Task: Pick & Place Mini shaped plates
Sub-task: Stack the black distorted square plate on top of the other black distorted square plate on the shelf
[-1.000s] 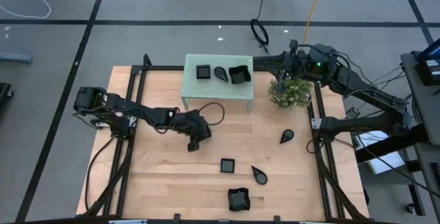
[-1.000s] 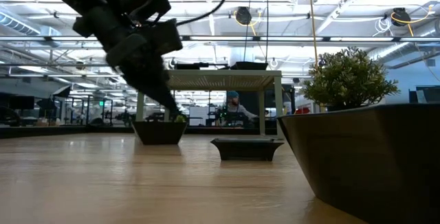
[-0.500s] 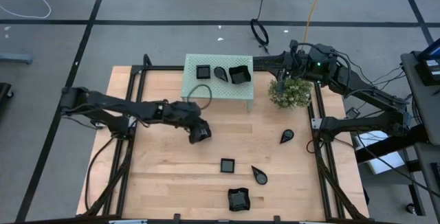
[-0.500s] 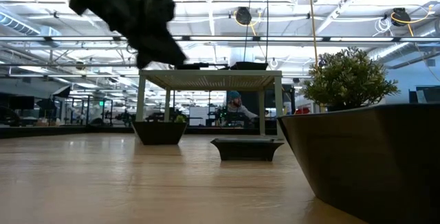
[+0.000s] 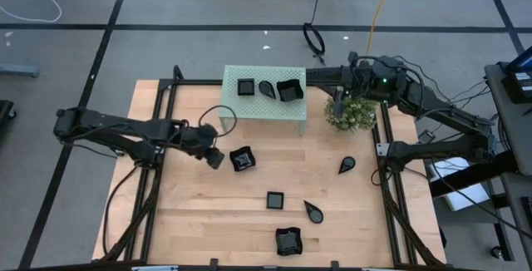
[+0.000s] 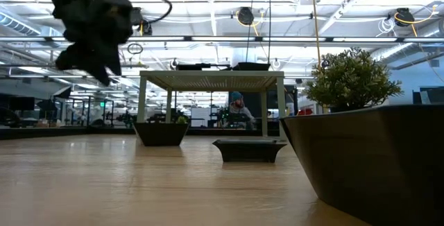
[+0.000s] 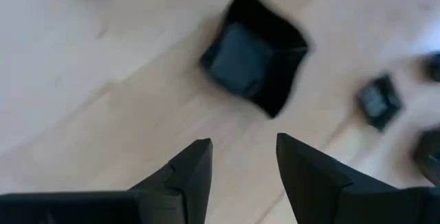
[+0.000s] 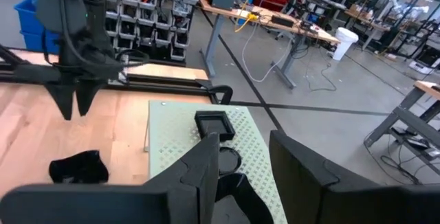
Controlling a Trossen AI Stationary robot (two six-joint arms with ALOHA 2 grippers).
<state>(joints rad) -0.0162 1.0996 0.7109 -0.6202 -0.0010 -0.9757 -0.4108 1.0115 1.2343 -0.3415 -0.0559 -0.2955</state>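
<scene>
Black curved-rim plate (image 5: 242, 160) on wood, left gripper (image 5: 214, 158) apparently empty, jaws apart

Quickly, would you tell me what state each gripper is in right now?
Left gripper: open, empty, near the curved-rim square plate on the table.
Right gripper: open, empty, above the green stand.
</scene>
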